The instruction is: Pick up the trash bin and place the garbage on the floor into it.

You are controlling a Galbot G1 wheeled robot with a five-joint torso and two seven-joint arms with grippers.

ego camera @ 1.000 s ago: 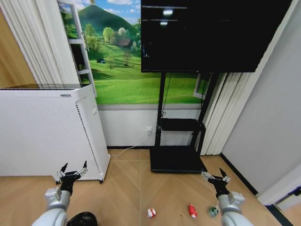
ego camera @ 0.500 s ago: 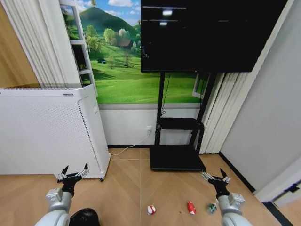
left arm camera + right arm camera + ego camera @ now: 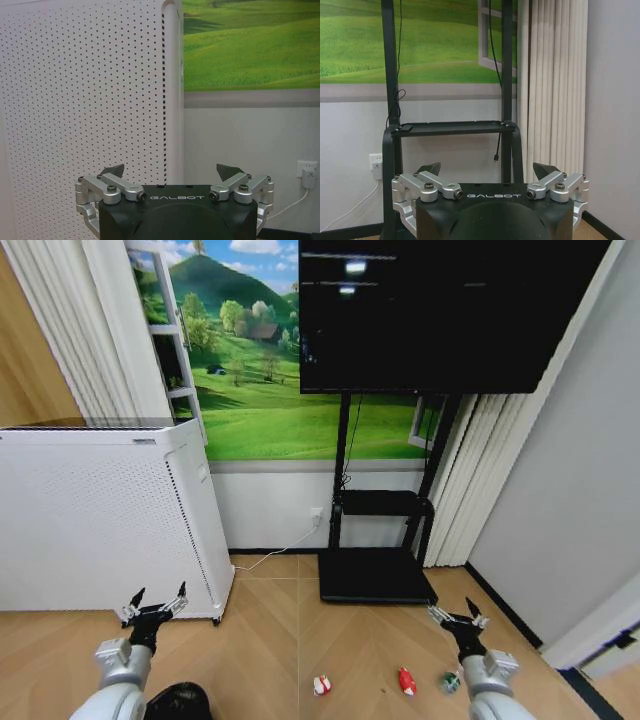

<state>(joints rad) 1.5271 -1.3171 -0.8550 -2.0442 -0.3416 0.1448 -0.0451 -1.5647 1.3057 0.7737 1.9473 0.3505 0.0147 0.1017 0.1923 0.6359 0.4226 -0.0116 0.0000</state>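
Head view: 1 black trash bin (image 3: 178, 703) on floor at bottom edge beside left gripper (image 3: 153, 607), contents not visible, 3 garbage items (image 3: 405, 681) on floor left of right gripper (image 3: 457, 620), both grippers spread apart, empty.

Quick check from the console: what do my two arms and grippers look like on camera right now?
Both arms are rounded, silver-grey shells. The left gripper and right gripper match: a black housing printed with "GALBOT" in pale letters, silver metal linkage bars with dark bolt heads, and two black pointed fingertips. No loose cables show on either.
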